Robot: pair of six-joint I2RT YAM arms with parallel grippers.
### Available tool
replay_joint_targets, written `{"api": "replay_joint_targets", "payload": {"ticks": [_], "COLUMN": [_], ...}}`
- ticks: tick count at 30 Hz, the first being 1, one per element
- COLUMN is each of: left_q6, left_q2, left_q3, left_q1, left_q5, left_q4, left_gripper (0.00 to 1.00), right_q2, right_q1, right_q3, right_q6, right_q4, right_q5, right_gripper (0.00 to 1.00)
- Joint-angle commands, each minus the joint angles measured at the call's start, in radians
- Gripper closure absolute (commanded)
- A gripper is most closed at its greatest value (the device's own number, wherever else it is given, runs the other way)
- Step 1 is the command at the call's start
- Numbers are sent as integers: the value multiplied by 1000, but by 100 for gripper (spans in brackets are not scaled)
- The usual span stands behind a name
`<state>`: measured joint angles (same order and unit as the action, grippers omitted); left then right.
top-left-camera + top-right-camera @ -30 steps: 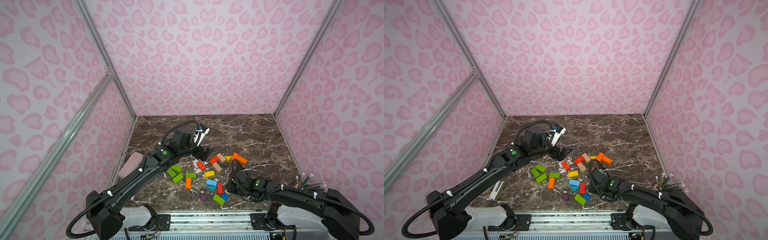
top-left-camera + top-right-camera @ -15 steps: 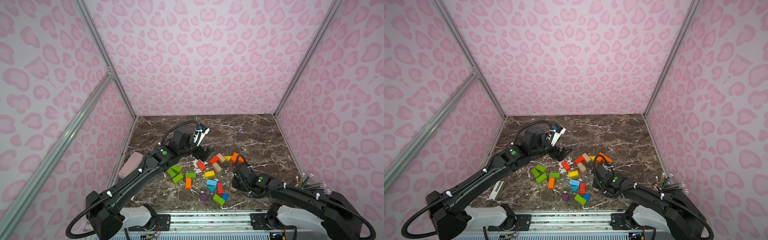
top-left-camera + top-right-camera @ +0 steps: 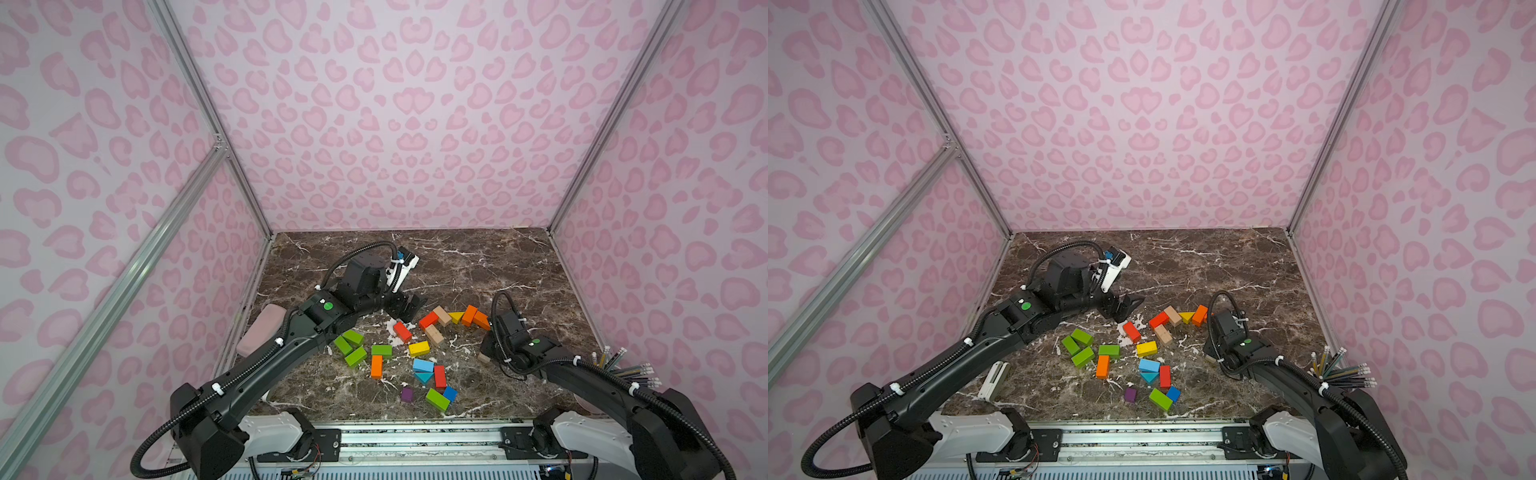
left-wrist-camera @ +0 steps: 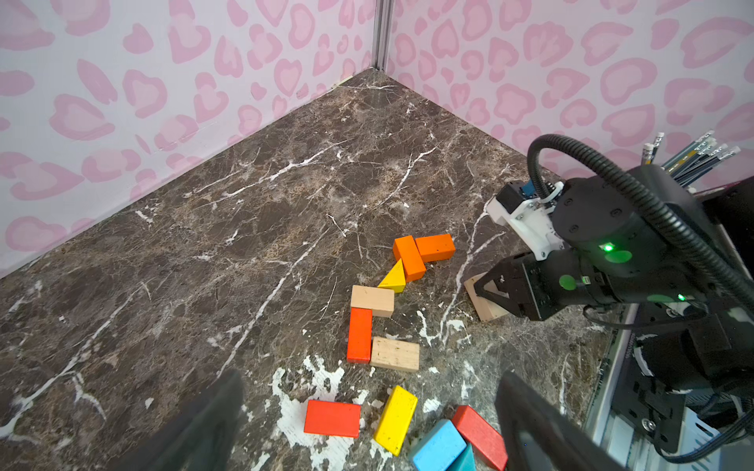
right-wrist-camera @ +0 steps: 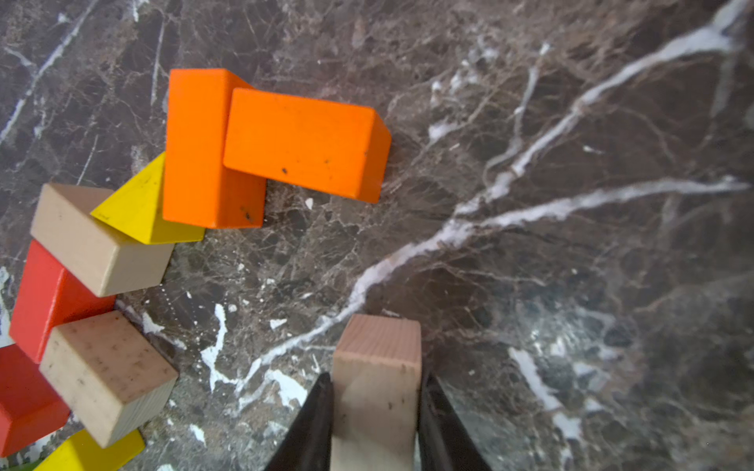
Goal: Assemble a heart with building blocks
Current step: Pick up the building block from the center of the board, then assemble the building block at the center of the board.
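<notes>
The right hand (image 5: 377, 379) is closed on a plain tan wooden block (image 5: 375, 359), its black fingers (image 5: 318, 407) pressed against two opposite faces; the block is low at the dark brown marble worktop (image 5: 571, 122), though I cannot tell whether it touches; near it, but apart, runs a curved chain of touching blocks: two orange bricks (image 5: 302, 142) set in an L, a yellow triangular prism (image 5: 138, 212), a pale tan brick (image 5: 94, 240), a red brick (image 5: 45, 297) and a speckled tan brick (image 5: 106, 375); at the chain's other end the left hand (image 3: 409, 305) hovers with its jaws spread wide and nothing between them, near a loose red brick (image 3: 402, 331); closer to the robot's base lie scattered green bricks (image 3: 356, 356), a yellow brick (image 3: 418, 348), a blue block (image 3: 423, 365) and a purple cube (image 3: 407, 395).
</notes>
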<state>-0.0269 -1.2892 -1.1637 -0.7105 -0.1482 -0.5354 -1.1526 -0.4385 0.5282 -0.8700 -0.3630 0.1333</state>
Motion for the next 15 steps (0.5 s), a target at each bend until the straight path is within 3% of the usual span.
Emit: {"api": "replay_joint_targets", "payload": {"ticks": [1,10,15], "left_q6": [5,5,5], "left_q2": [7,14,18], "left_q3": [-3,-2,-2], "left_q1": [1,0,1], "left_q5": [7,13,19], "left_q4": [35,32,32], "left_gripper": [2,1,2], "right_q2": [-25,-98,-105], "right_q1": [21,46,54], "right_q3": [24,56,63], "right_q6": [38,45,53], "right_q4": [37,67,68], "right_q5": [-24,-44,-43], "right_gripper": [72,71,56]}}
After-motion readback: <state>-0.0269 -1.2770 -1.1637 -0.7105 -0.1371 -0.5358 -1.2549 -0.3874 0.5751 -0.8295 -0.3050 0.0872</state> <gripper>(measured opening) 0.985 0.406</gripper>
